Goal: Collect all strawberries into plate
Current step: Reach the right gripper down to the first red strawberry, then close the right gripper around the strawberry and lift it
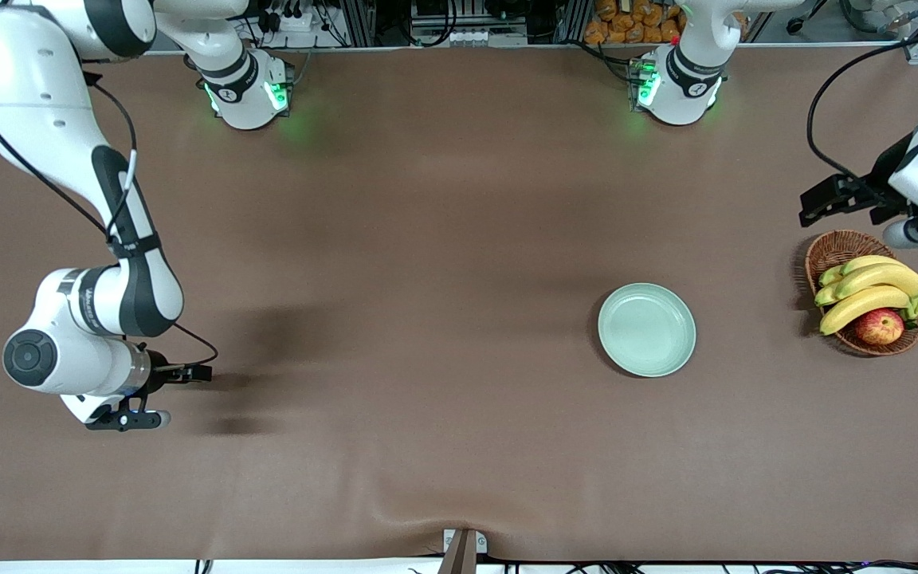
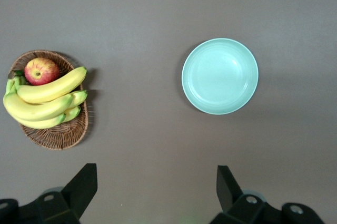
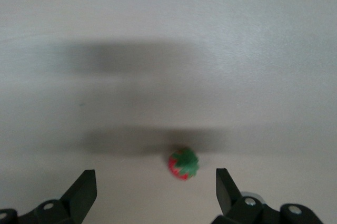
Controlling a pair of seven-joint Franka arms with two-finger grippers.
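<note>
One small red strawberry (image 3: 183,163) with a green leafy top lies on the brown table. It shows only in the right wrist view; in the front view the right arm's hand (image 1: 100,402) covers that spot. My right gripper (image 3: 155,182) hangs open above it, with the berry just ahead of the gap and closer to one finger. The pale mint-green plate (image 1: 646,329) (image 2: 220,76) is empty and lies toward the left arm's end. My left gripper (image 2: 157,179) is open and holds nothing, high over the table beside the basket.
A brown wicker basket (image 1: 833,247) (image 2: 58,134) with bananas (image 1: 873,287) and a red-yellow apple (image 1: 880,325) stands near the left arm's end of the table. The brown cloth has a ripple near the front edge (image 1: 427,498).
</note>
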